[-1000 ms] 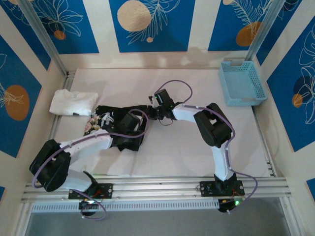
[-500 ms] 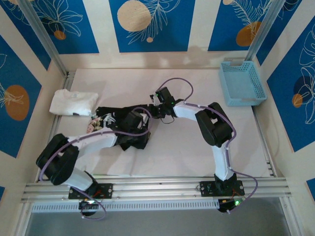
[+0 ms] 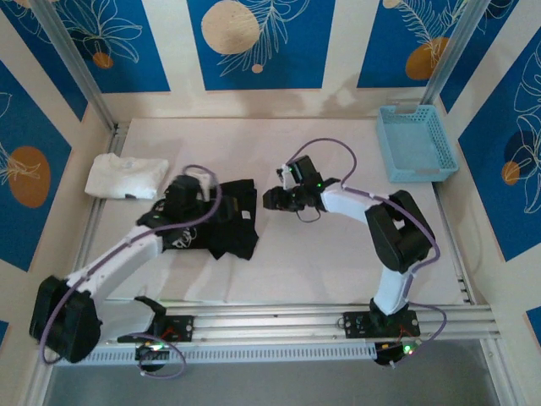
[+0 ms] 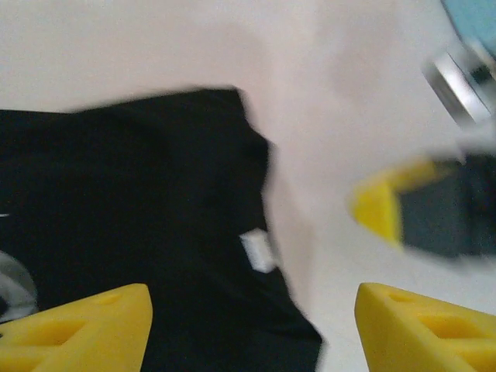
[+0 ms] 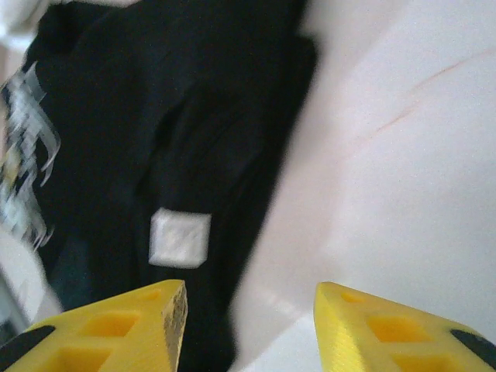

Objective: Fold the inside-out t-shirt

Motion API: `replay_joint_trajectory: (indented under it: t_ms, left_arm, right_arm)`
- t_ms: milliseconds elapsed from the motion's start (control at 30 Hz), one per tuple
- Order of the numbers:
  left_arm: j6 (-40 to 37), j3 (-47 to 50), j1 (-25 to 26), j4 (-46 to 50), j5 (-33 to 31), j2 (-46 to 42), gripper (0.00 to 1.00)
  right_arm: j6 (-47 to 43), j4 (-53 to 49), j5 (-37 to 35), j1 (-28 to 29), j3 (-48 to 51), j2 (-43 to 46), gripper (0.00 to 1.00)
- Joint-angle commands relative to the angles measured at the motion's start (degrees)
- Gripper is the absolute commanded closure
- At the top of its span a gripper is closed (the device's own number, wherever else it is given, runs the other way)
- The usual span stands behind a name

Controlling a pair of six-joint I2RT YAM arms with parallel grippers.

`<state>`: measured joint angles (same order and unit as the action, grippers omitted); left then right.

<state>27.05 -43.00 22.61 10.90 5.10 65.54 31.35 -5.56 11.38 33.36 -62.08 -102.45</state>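
The inside-out t-shirt [image 3: 226, 218] lies on the table as a compact black bundle, with a small white label [image 4: 258, 250] showing near its right edge. Over its left part hovers my left gripper [image 3: 196, 199], its yellow fingers [image 4: 93, 325] spread wide, and nothing is held between them. My right gripper [image 3: 269, 200] stands just off the shirt's right edge, open and empty. From the right wrist, the shirt [image 5: 194, 132] and its label [image 5: 180, 236] lie ahead of the yellow fingers [image 5: 116, 329]. The pale print [image 5: 27, 147] shows at the far left.
A folded white t-shirt [image 3: 125, 176] lies at the table's left edge, just beyond the black one. A light-blue basket [image 3: 416, 142] stands at the back right. Bare white table [image 3: 338, 254] stretches in front and to the right.
Both grippers have opened and let go of the shirt. The left gripper has drawn back to the left over the cloth; the right one has moved right, off the shirt's edge.
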Motion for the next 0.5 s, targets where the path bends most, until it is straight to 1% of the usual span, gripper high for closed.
replay_joint_trajectory:
  t_ms: [0, 67, 133, 233, 267, 367, 467]
  left_arm:
    - [3.0, 3.8, -8.9, 4.4, 0.0, -1.4, 0.30]
    - [4.8, 6.1, -14.7, 3.0, 0.8, -1.6, 0.29]
    - [6.2, 8.3, -19.4, 0.7, 2.4, -1.1, 0.29]
    - [6.9, 11.1, -24.3, -2.4, 5.0, 1.1, 0.28]
    - [6.7, 11.5, -25.3, -2.8, 5.9, 2.1, 0.28]
    - [5.6, 12.7, -25.6, -2.9, 7.6, 3.9, 0.28]
    - [5.6, 15.8, -24.9, -4.0, 10.7, 3.8, 0.28]
  right_arm:
    - [1.4, 3.1, 6.0, 7.3, 2.9, 0.7, 0.52]
    - [1.3, 4.0, 4.7, 11.6, 3.6, 0.9, 0.52]
    - [1.4, 5.1, 4.5, 14.4, 3.4, 0.2, 0.52]
    - [2.2, 5.4, 4.9, 16.3, 1.2, -2.8, 0.52]
    - [2.4, 4.8, 4.3, 16.4, 0.3, -4.0, 0.52]
    - [2.6, 2.3, 1.2, 15.1, -1.5, -6.2, 0.53]
    - [3.1, -0.5, 0.2, 11.9, -2.7, -8.3, 0.53]
